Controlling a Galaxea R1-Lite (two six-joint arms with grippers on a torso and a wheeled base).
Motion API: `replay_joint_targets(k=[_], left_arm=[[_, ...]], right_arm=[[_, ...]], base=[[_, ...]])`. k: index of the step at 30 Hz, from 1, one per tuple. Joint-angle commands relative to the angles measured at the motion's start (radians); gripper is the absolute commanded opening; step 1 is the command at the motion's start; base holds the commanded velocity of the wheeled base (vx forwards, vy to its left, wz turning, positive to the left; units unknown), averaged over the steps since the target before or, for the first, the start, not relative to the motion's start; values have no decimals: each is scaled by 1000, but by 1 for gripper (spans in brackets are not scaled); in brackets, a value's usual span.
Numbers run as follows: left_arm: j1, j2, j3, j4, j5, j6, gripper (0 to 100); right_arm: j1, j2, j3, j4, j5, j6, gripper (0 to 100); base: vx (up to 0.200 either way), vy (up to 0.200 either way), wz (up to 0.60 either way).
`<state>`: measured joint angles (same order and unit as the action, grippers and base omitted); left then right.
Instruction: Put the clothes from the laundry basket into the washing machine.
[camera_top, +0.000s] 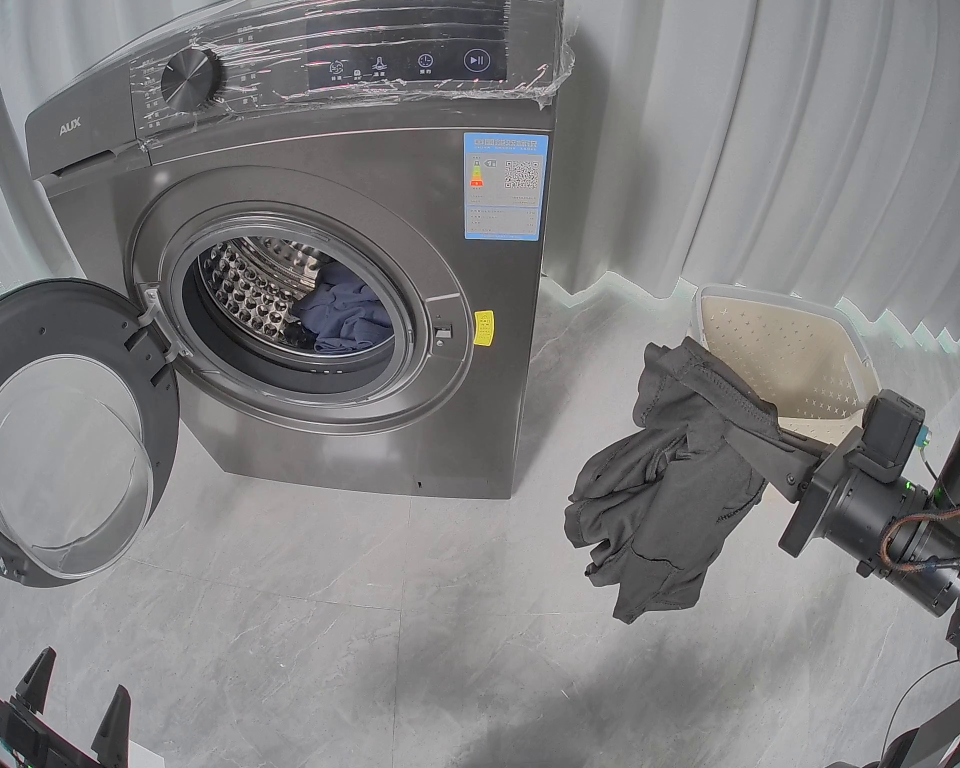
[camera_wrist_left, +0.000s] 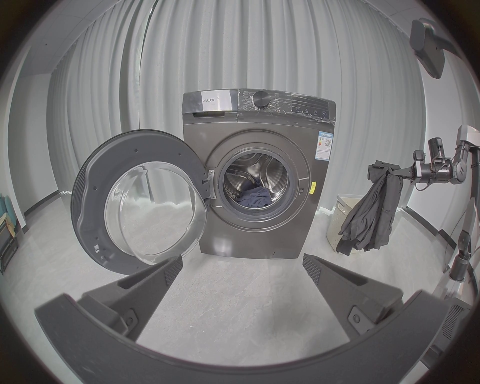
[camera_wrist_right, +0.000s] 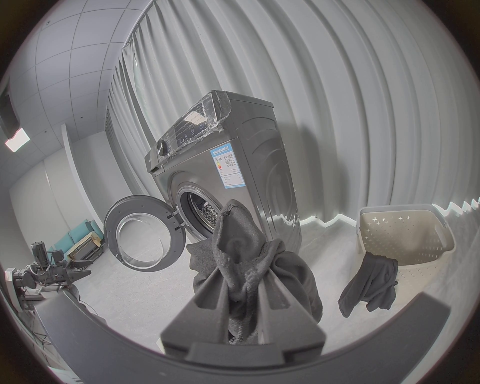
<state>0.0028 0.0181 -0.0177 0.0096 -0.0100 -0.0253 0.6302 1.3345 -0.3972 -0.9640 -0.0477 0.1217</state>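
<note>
Grey garment (camera_top: 665, 500) hangs from the right jaws, clamped tight on it, between the basket (camera_top: 790, 350) and the washing machine (camera_top: 330, 455). Blue cloth (camera_top: 345, 315) lies in the drum. Left jaws gape empty. The basket looks nearly emptied.

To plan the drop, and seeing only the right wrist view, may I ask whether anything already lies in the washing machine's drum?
Observer: Yes, a blue garment lies inside the drum.
Operator: Thank you. Is the left pincer free?
Observer: The left pincer is open and holds nothing.
Operator: And how does my load hang?
Observer: The grey garment droops in a long bundle below the right pincer.
</note>
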Motion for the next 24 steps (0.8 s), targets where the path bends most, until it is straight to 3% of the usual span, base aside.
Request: replay_joint_targets(k=[1, 24], left_arm=[[0, -10, 13, 0, -1, 1, 100], [0, -12, 13, 0, -1, 1, 100]], right_arm=[[0, 2, 0, 1, 0, 1, 0], [-1, 5, 8, -1, -1, -1, 0]], base=[[0, 0, 0], [0, 191, 0]])
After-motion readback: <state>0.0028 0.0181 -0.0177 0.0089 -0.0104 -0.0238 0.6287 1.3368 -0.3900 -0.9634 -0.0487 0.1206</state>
